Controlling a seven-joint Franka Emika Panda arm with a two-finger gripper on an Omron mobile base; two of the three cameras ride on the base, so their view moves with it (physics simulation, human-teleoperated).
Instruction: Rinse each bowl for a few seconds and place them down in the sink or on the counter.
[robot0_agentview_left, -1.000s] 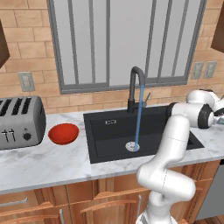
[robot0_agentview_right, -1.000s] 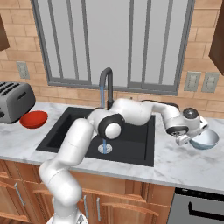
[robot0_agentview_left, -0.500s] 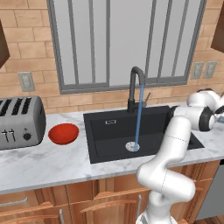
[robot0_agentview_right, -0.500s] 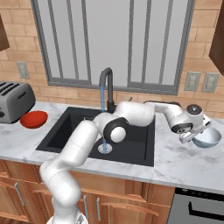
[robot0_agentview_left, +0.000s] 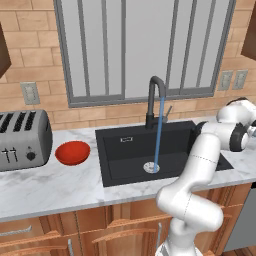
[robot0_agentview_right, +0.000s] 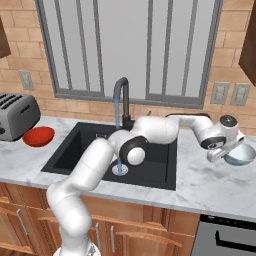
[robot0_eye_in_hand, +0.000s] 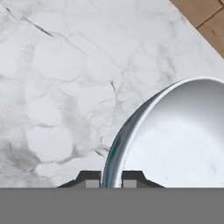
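I have the white arm stretched far right over the marble-patterned white counter (robot0_agentview_right: 200, 185), its hand (robot0_eye_in_hand: 112, 178) pointing down and clamped on the pale blue-white round bowl's (robot0_agentview_right: 240, 155) rim beside the matte black sink (robot0_agentview_right: 155, 172).

Even, shadowless rendered light keeps all views bright and sharp, with a soft sheen inside the pale bowl (robot0_eye_in_hand: 175, 140) and faint gloss on the marble worktop (robot0_eye_in_hand: 65, 87).
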